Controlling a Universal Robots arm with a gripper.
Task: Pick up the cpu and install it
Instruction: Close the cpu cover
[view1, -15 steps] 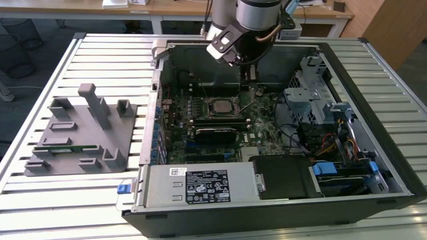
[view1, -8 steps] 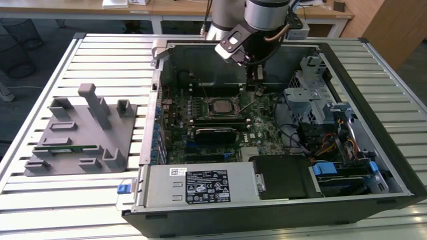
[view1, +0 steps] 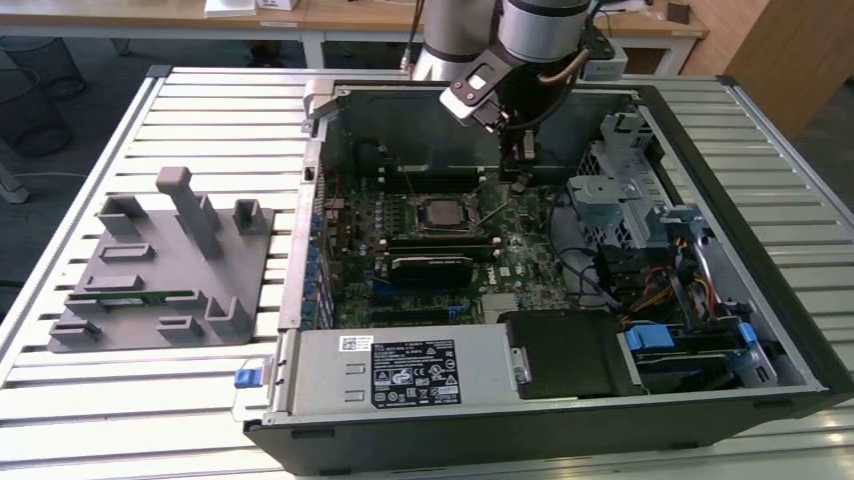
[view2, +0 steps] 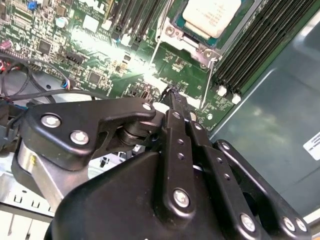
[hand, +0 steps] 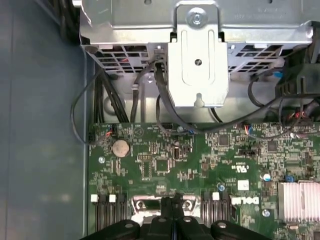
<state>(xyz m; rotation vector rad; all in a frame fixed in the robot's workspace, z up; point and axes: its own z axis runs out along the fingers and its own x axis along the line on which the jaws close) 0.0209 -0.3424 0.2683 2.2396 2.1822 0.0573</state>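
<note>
- Position: the gripper (view1: 521, 152) hangs inside the open computer case (view1: 747, 130), pointing down, low over the motherboard (view1: 527, 245).
- Grip state: in both wrist views the fingers (view2: 175, 125) are closed tip to tip, with nothing held between them.
- The cpu (view1: 441, 213) is out of the gripper. It lies flat in the socket on the board, silvery top up, with a metal frame around its edges.
- In the second wrist view the cpu (view2: 212, 15) sits just ahead of the closed tips: near, but apart, no contact.
- In the exterior view it is lower than the gripper and toward the exterior view's left of it.
- Black memory slots (view2: 247, 50) run beside the socket, also near the tips.
- In the first wrist view the gripper (hand: 172, 201) is over the green board. Farther out from it are a coin cell (hand: 120, 147), then black cables (hand: 80, 115) and a metal drive bracket (hand: 197, 65).
- The grey fixture (view1: 147, 270) sits on the slatted table (view1: 134, 400), outside the case and well apart from the gripper, toward the exterior view's left. A thin green memory stick (view1: 134, 297) lies in it.
</note>
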